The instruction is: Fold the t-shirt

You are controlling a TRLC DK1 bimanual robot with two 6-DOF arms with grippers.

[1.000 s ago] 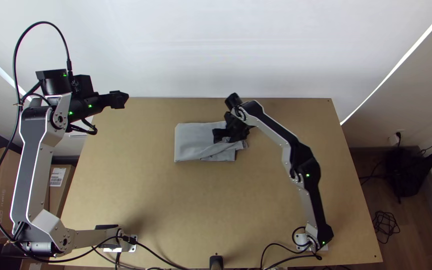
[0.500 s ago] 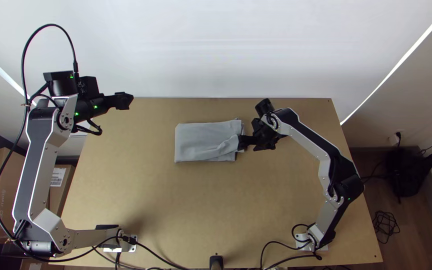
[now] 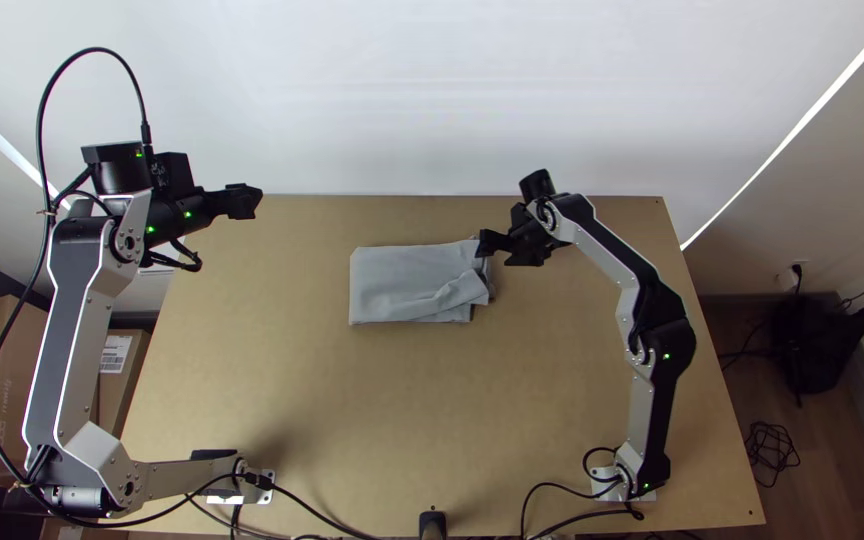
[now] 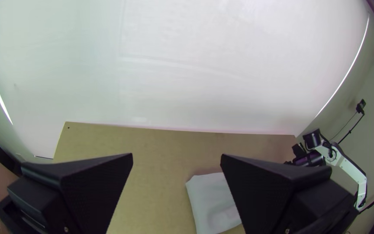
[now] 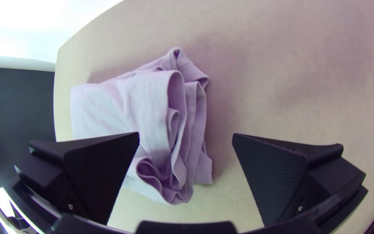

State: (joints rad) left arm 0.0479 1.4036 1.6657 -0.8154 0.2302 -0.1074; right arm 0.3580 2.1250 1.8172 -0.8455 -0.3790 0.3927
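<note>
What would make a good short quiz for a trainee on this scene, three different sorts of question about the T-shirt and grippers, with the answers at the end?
1. True or false: the left gripper has its fingers apart.
2. How does the T-shirt lie? A) spread out flat; B) folded into a compact bundle; C) hanging from a gripper.
3. Fill in: the T-shirt's rumpled, layered end faces the robot's ____ side.
Key: 1. true; 2. B; 3. right.

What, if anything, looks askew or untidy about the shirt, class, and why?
The folded shirt has one untidy end, nearest the right end effector: its layers curl and stick out unevenly instead of lying flush. Nothing looks spilled or damaged.
</note>
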